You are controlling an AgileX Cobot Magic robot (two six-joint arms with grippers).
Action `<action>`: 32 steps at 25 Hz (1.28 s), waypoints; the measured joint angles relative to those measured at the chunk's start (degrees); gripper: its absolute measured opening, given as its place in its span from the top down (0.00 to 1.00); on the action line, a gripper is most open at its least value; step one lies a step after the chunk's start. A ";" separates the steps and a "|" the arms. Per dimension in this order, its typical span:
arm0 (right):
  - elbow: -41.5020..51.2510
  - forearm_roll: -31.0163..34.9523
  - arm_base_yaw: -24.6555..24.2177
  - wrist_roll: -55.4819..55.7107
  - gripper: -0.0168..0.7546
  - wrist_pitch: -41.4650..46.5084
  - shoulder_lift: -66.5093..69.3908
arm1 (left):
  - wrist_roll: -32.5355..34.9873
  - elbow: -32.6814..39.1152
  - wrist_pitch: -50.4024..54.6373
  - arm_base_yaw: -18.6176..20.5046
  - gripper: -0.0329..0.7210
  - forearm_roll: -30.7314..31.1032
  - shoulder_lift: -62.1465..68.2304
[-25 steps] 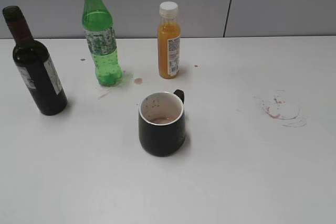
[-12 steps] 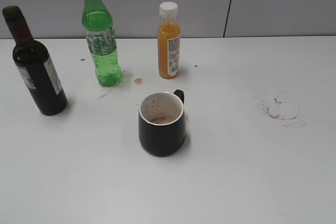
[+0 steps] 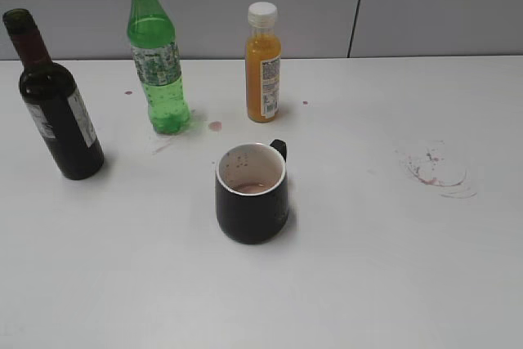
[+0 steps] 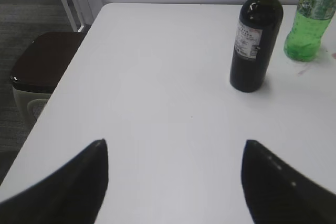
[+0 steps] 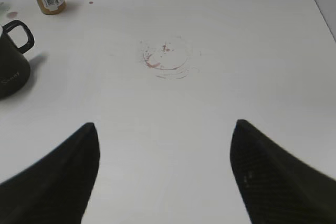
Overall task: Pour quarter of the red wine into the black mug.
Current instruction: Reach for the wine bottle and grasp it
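Left claw: your fingers stand wide apart with nothing between them, hovering over bare table by the left edge; the wine is ahead and to the right, well apart from the tips.
Right claw: also spread and empty, over the right part of the table, with the ring stain ahead of it.
Change: nothing on the table has shifted over the last second; wine, mug and both other bottles sit where they sat, and neither arm has entered the exterior view.
What that means: you are at the start, as I judge it; the reach for the wine has not begun and no pouring is under way.
Wine: upright near the back left corner, neck open with no cap to be seen, label turned toward the right.
Mug: upright at mid-table toward the front, handle pointing to the back right, a little pinkish liquid in the bottom and red specks on the white inside.
Green bottle: capped, just right of the wine toward the back edge.
Juice: capped, behind the mug.
Next: your left claw is nearer the wine, so it likely takes the body below the shoulder.
Risk: an open neck means any tilt on the way to the mug spills.
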 joint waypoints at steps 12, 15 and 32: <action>0.00 0.00 0.00 0.00 0.21 0.00 0.00 | 0.00 0.00 0.00 0.00 0.17 0.00 0.00; 0.00 0.00 0.00 0.00 0.21 0.00 0.00 | 0.00 0.00 0.00 0.00 0.17 0.00 0.00; 0.00 0.00 0.00 0.00 0.22 0.00 0.00 | -0.10 0.00 0.00 -0.98 0.17 0.00 0.00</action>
